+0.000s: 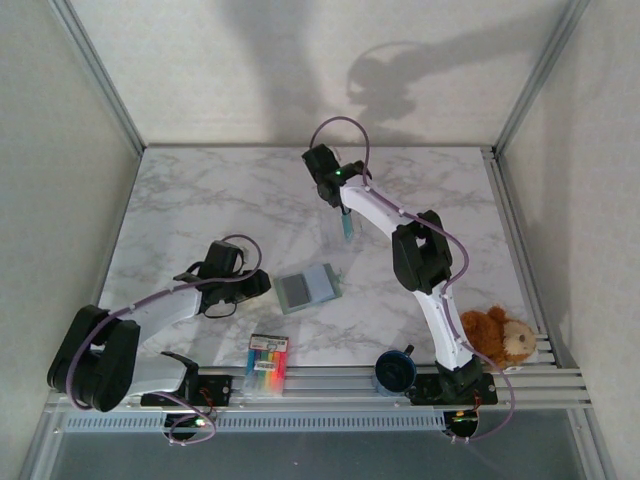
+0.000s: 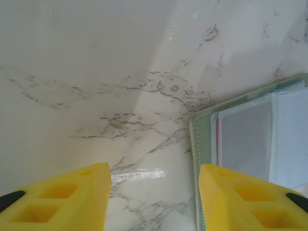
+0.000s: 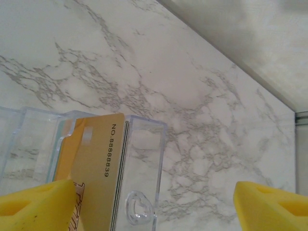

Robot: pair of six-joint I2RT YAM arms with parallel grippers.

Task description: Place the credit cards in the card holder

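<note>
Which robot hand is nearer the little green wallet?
The left gripper, open right beside the card holder. The right gripper is farther back, by the gold card in a clear stand.

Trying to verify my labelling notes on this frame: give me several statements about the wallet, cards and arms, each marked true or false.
1. The card holder lies open on the table. True.
2. The left gripper has its jaws shut on a card. False: the jaws stand apart with bare table between them.
3. A tan-gold card stands in a clear stand. True.
4. The marker pack lies on top of the card holder. False: it lies apart from it, nearer the arm bases.
5. The right gripper hangs over the card holder. False: it is at the clear stand, farther back.
</note>
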